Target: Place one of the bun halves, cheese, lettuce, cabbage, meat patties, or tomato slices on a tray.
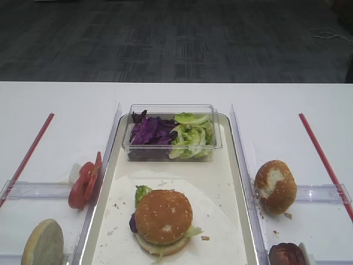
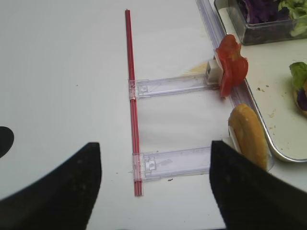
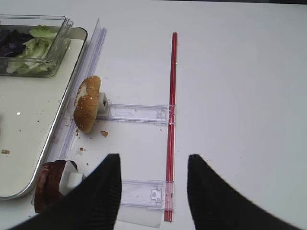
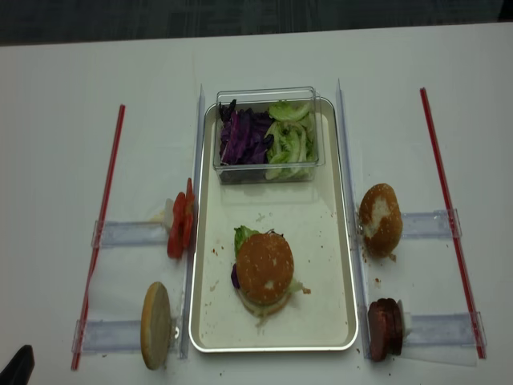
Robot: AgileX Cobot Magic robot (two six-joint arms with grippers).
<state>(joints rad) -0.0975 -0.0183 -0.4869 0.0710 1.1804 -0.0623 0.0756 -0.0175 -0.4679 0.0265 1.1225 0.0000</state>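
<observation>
The tray (image 1: 234,165) holds a stacked burger topped by the golden-brown bun top (image 1: 164,216), with lettuce (image 1: 142,191) and cabbage (image 1: 133,223) peeking out beneath. Tomato slices (image 2: 231,64) stand upright left of the tray, and a pale bun half (image 2: 248,135) stands nearer. To the right of the tray are the bun with a torn white patch (image 3: 87,103) and the meat patties (image 3: 48,184). No cheese shows. My left gripper (image 2: 156,182) and right gripper (image 3: 153,187) hover open over the table beside the tray, both empty.
A clear plastic box (image 1: 171,132) of purple cabbage and lettuce sits at the tray's far end. Clear plastic side holders (image 3: 139,112) and red strips (image 3: 171,120) (image 2: 132,96) lie on the white table on both sides. Crumbs dot the tray.
</observation>
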